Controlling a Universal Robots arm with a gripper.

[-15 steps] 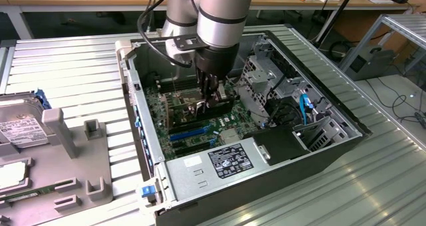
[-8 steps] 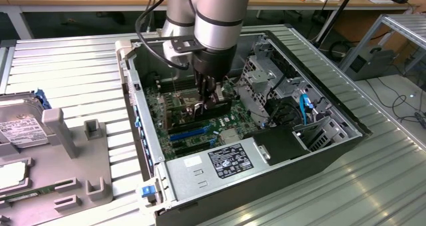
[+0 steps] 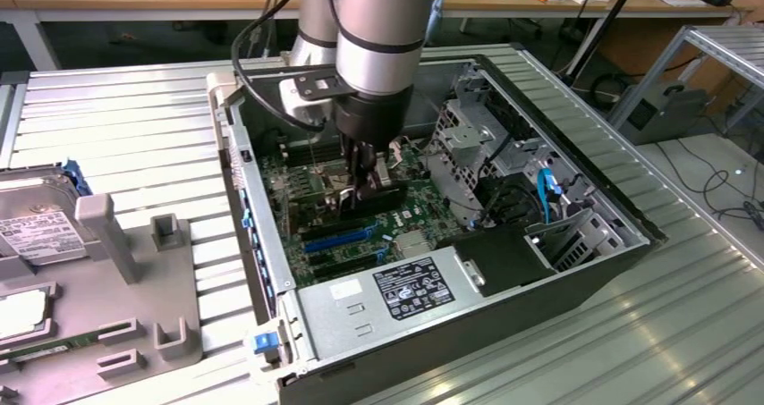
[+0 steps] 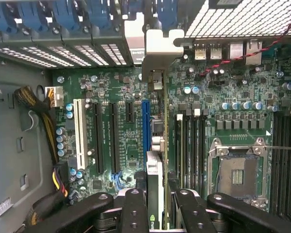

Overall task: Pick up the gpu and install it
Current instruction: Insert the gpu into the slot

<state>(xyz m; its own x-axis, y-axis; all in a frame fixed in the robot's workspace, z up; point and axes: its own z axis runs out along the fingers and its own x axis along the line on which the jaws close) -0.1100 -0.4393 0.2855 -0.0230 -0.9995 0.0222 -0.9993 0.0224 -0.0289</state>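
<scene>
On the exterior view's left a hard drive [image 3: 30, 222] lies in a gray tray [image 3: 131, 289] on the tabletop [image 3: 120, 110]. At the middle, the gripper [image 3: 356, 193] reaches into the open computer case [image 3: 478, 280], pinching the gpu [image 4: 155, 160] upright over the motherboard [image 4: 121, 145], beside 1 blue slot [image 4: 146, 126], bracket [image 4: 160, 46] at the case's rear wall.

A robotics lab or electronics workshop. An open computer case [image 3: 478, 199] lies on a ribbed metal workbench [image 3: 120, 110] with its green motherboard [image 4: 136, 121] exposed beneath a robot arm [image 3: 379, 38]. A hard drive [image 3: 36, 222] sits in a grey holder, with wooden desks [image 3: 502, 3] and loose cables [image 3: 717, 186] behind.
</scene>
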